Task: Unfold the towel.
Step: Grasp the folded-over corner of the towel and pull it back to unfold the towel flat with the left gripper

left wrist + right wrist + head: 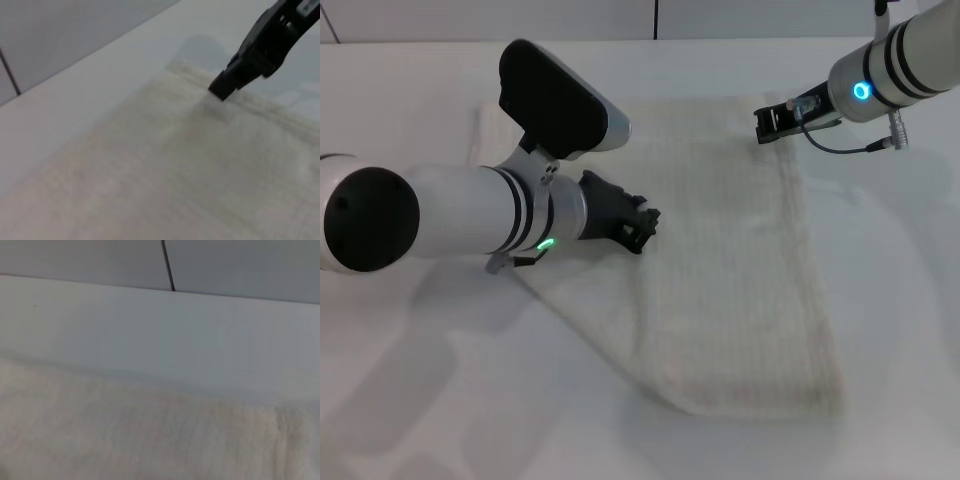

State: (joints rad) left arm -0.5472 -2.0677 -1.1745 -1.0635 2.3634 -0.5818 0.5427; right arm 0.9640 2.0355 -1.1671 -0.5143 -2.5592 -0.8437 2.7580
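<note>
Towel (720,260) lies folded | my right gripper (767,122) at far corner, grip unclear | my left gripper (642,228) over middle, grip unclear | risk: catching both layers, dragging it unopened.

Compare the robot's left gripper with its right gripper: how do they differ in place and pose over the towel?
The left gripper is over the middle of the towel, nearer the robot; the right gripper is at the towel's far right corner. The left gripper points toward the robot's right; the right gripper points toward its left. Both are black, low and close to the cloth.
</note>
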